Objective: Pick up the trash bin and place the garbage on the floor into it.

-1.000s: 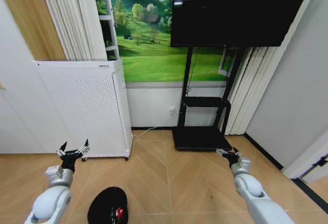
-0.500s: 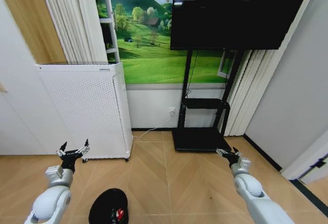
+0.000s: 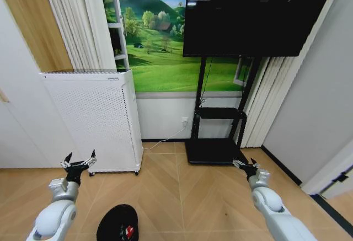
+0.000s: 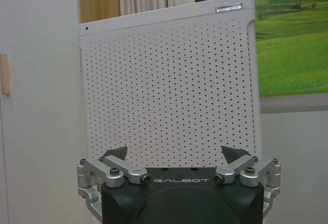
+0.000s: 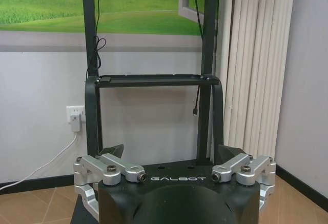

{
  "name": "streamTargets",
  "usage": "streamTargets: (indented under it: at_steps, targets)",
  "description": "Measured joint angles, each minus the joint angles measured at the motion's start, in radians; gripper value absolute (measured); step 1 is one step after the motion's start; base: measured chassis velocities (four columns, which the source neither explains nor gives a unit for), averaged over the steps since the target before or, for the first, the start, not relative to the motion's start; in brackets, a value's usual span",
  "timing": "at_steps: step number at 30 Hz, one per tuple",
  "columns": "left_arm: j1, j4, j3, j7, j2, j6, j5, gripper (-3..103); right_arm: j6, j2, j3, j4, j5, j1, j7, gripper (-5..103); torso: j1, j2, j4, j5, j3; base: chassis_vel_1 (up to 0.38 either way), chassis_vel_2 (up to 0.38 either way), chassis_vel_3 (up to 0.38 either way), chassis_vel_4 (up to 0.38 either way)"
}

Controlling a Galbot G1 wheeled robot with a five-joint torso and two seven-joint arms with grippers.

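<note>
The bin [image 3: 117, 224] stands on the floor at the bottom edge of the head view, left of centre, with a red-and-white scrap [image 3: 128, 230] inside. Just above it to the left, the left gripper [image 3: 79, 159] hangs with fingers wide, holding nothing. At lower right the right gripper [image 3: 246, 165] is spread wide too. Behind stand a white cabinet [image 3: 94, 119] and a TV stand [image 3: 216, 142].
</note>
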State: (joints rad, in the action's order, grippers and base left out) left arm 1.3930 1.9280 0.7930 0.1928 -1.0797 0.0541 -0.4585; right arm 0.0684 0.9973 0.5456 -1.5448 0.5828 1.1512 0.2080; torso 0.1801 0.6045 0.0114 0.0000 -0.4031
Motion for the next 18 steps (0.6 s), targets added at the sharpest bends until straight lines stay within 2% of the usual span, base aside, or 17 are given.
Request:
streamTargets:
  at_steps: [9, 18]
  targets:
    - [0.000, 0.000, 0.000, 0.000, 0.000, 0.000, 0.000, 100, 0.000, 0.000, 0.000, 0.000, 0.000, 0.000, 0.000, 100, 0.013, 0.032, 0.0000, 0.0000, -0.019, 0.000, 0.000, 0.000, 0.000]
    - [0.000, 0.000, 0.000, 0.000, 0.000, 0.000, 0.000, 100, 0.000, 0.000, 0.000, 0.000, 0.000, 0.000, 0.000, 100, 0.013, 0.031, 0.0000, 0.0000, -0.019, 0.000, 0.000, 0.000, 0.000]
